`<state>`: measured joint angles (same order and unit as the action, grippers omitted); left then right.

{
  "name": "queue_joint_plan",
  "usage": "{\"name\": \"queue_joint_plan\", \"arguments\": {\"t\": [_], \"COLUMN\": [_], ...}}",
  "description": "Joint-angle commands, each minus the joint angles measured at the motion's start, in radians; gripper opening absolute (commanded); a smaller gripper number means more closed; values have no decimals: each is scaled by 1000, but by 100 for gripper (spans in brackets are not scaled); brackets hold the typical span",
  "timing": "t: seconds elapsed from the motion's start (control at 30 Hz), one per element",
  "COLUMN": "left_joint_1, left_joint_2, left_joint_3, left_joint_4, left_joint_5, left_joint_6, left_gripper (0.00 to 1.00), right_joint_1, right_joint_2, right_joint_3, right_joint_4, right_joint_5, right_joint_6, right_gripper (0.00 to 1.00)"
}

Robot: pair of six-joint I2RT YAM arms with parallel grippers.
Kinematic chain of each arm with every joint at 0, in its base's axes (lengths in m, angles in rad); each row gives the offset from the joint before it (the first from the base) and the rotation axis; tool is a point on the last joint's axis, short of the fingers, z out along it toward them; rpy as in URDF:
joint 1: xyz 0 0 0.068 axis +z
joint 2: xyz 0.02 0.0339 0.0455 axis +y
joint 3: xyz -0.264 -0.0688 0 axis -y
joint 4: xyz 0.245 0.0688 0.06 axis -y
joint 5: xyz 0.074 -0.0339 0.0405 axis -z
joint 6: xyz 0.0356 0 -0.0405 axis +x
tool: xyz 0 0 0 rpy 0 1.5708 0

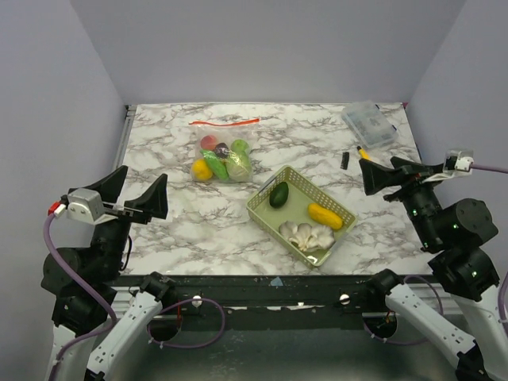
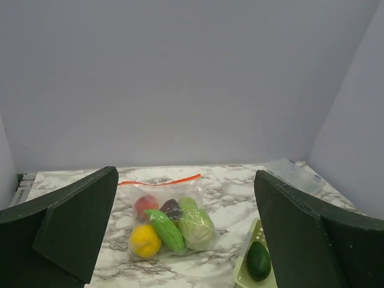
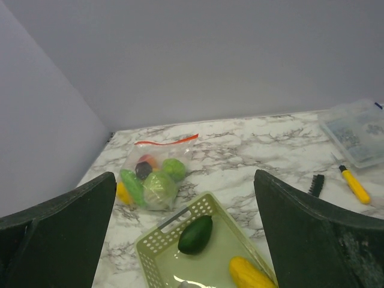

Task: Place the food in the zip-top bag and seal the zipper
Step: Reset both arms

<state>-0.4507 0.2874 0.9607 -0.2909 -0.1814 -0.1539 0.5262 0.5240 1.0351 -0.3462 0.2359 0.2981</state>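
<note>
The zip-top bag lies flat at the table's middle back, its orange-red zipper along the far edge. Inside it are yellow, red, dark purple, green and pale green toy food. The bag also shows in the left wrist view and the right wrist view. My left gripper is open and empty, raised at the near left. My right gripper is open and empty, raised at the right.
A pale green mesh basket right of the bag holds a dark green avocado, a yellow piece and white mushrooms. A clear lidded box, a yellow marker and a small black item sit at the back right.
</note>
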Motion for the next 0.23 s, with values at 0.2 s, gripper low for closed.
{"name": "queue_joint_plan", "arguments": {"t": [0.2], "left_joint_1": [4], "left_joint_2": [3], "left_joint_3": [-1], "left_joint_4": [32], "left_joint_5": [5], "left_joint_6": [0], "left_gripper": [99], "right_joint_1": [-4], "right_joint_2": [-38], "right_joint_3": [36], "right_joint_4": [-99], "right_joint_5": [106], "right_joint_6": [5], "right_gripper": [100]}}
